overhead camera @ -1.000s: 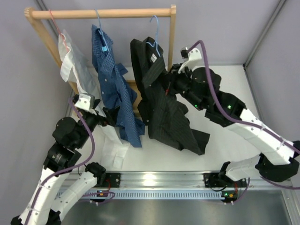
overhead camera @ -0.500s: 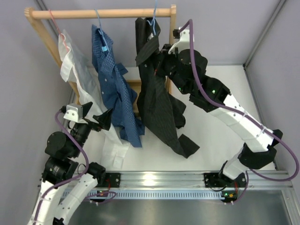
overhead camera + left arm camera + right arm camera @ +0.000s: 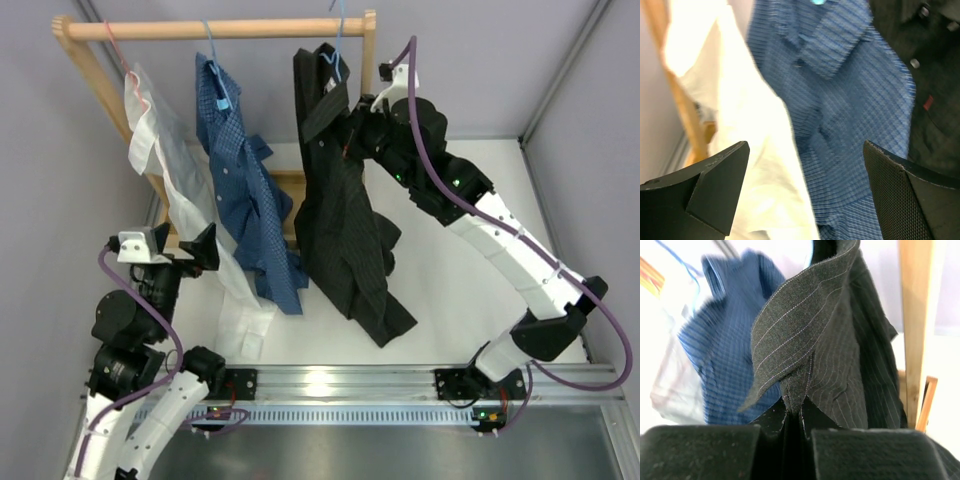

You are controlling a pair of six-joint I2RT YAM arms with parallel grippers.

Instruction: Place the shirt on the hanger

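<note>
**Black shirt hung at the rack's right end, right claw clamped on its collar**

The white tabletop (image 3: 460,300) carries a wooden clothes rack (image 3: 215,29) along its far edge, towards the far-left corner. At the rack's right end, beside the upright post, hangs the black pinstriped long-sleeved shirt (image 3: 340,230). Its tail trails down over the middle of the tabletop, though whether it touches there I cannot tell. To its left hang a blue checked shirt (image 3: 240,190) and then a white shirt (image 3: 165,150).

The thin light-blue wire hanger (image 3: 337,62) sits inside the black shirt's collar, with its hook up at the rail. The right claw (image 3: 352,122) is closed tight on a fold of the black shirt near the collar. The left claw (image 3: 205,250), near the tabletop's left edge, stands wide open and holds nothing.

I judge the task close to done, at the hanging step. The next move calls for checking that the hook sits over the rail, then opening the right claw and backing off without dragging the cloth off the wire.

The top view gives the hook and the whole drape but hides the pinch. The right wrist view shows pinstriped cloth nipped between shut fingers, but no hook. The left wrist view shows only spread fingers facing the checked and white shirts.
</note>
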